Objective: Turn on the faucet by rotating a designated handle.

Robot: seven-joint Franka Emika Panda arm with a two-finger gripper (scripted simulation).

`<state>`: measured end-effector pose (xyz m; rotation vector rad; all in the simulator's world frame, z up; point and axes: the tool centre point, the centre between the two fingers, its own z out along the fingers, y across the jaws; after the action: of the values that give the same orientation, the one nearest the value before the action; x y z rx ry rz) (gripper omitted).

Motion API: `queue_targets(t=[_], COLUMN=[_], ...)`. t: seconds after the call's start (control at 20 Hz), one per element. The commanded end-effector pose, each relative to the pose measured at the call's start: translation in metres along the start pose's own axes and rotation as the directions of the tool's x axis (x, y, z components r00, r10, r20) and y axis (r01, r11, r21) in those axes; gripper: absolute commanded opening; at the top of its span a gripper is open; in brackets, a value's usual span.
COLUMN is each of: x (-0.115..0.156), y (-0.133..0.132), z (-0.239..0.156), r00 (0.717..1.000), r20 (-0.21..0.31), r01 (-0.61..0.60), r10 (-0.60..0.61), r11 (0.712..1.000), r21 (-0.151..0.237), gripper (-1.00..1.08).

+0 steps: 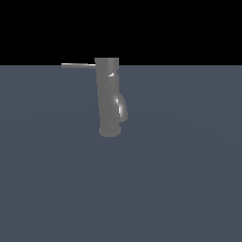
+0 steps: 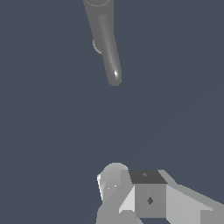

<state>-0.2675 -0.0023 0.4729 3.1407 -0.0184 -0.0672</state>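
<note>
The faucet (image 1: 108, 97) stands upright on the floor in the middle of the exterior view, with its shiny curved spout (image 1: 122, 108) bulging toward that view's right. The handle (image 1: 78, 65), a thin flat bar, sticks out level from the faucet's top toward the exterior view's left. Neither the arm nor the gripper shows in the exterior view. In the wrist view a rounded grey part of the faucet (image 2: 107, 43) reaches in from the picture's edge and ends in a shiny tip. White and grey parts of my gripper (image 2: 131, 192) lie well apart from it. Its fingertips are not clear.
A plain blue-grey floor (image 1: 189, 179) spreads around the faucet in both views. Behind it the background is black.
</note>
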Motion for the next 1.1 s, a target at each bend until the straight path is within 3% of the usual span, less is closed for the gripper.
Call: queue_targets(t=[0.0, 0.5, 1.05], x=[0.0, 0.007, 0.019], y=[0.0, -0.006, -0.009], z=[0.0, 0.001, 0.0], r00=[1.0, 0.998, 1.0], r20=[0.0, -0.008, -0.009], r01=[0.0, 0.057, 0.016], r10=[0.0, -0.057, -0.016], r11=[1.0, 0.998, 1.0], r21=[0.0, -0.035, -0.015], gripper=[-1.0, -1.0, -1.0])
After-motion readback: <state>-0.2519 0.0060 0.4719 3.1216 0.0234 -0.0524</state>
